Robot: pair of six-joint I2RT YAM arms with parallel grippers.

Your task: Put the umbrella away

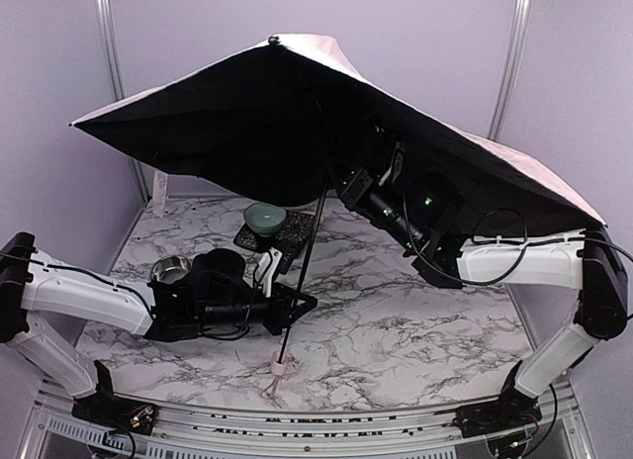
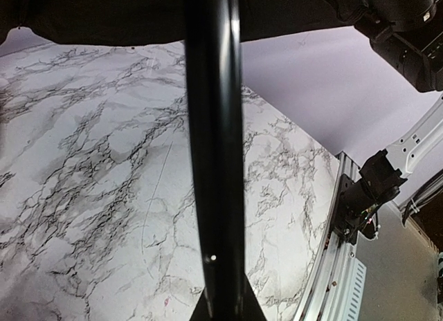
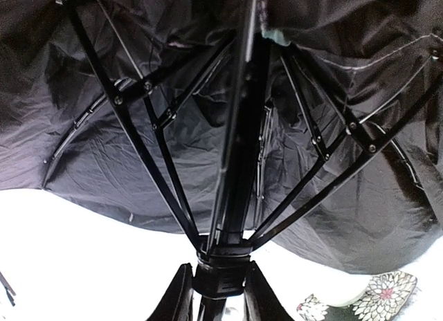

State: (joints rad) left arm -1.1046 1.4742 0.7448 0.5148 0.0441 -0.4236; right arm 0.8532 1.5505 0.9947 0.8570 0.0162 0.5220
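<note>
Two arms attend one open umbrella [image 1: 267, 123] in the top view. Its canopy spreads tilted above the worktop [image 1: 415, 321], and its handle [image 1: 279, 364] sits low near the front edge. The left gripper [image 1: 290, 309] meets the shaft [image 1: 309, 236] just above the handle. The right gripper [image 1: 341, 187] reaches under the canopy. A green bowl [image 1: 265, 218] and a metal cup [image 1: 170, 269] stand behind the left arm.

Left wrist: the fingers are together, clamped on the shaft [image 2: 214, 162].

Right wrist: the fingers [image 3: 173, 297] flank the runner [image 3: 221, 269], close on both sides. Pressing or loose, cannot tell.
</note>
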